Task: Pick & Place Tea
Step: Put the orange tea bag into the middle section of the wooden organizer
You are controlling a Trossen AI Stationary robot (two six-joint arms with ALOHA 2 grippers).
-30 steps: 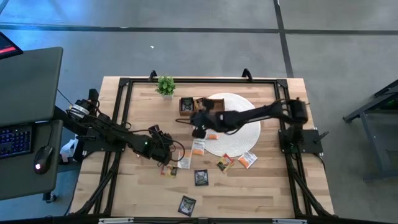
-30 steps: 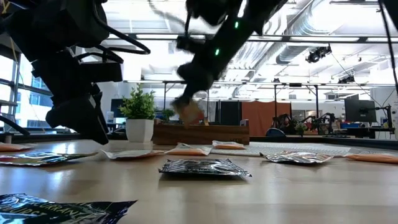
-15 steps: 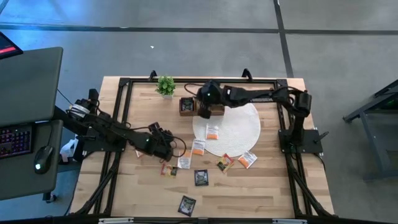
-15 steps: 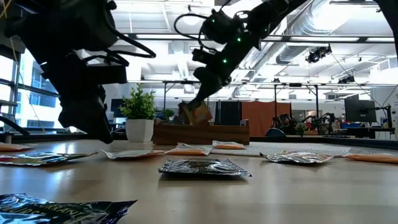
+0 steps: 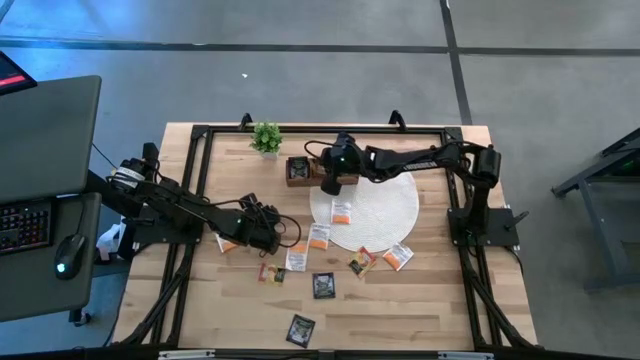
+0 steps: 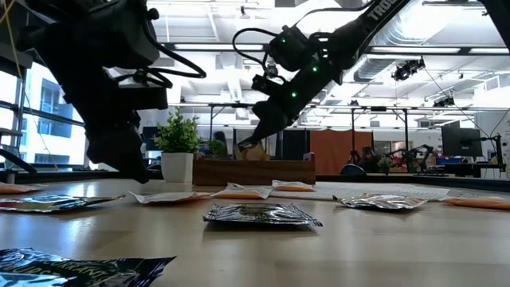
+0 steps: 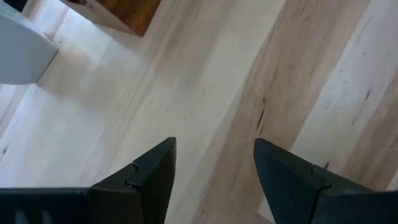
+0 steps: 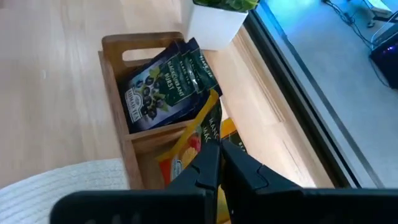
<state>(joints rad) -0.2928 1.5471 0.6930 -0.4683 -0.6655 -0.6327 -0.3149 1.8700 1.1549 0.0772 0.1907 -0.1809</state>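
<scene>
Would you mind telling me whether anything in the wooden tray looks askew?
Yes: the black sachet lies tilted against the end wall of the wooden tray, not flat. The right gripper pinches a yellow sachet beside it.

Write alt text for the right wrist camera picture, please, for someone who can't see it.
The right claw, fingers shut on a yellow tea sachet, hangs over a wooden tray. A black sachet leans in the tray's end compartment. A white plant pot stands past the tray, and a white mat's edge shows beside it.

Nine tea sachets (image 5: 323,285) lie loose outside the one wooden tray (image 5: 300,171) (more inside it), beside one round mat (image 5: 385,210), one potted plant (image 5: 266,138) and two arms.
</scene>
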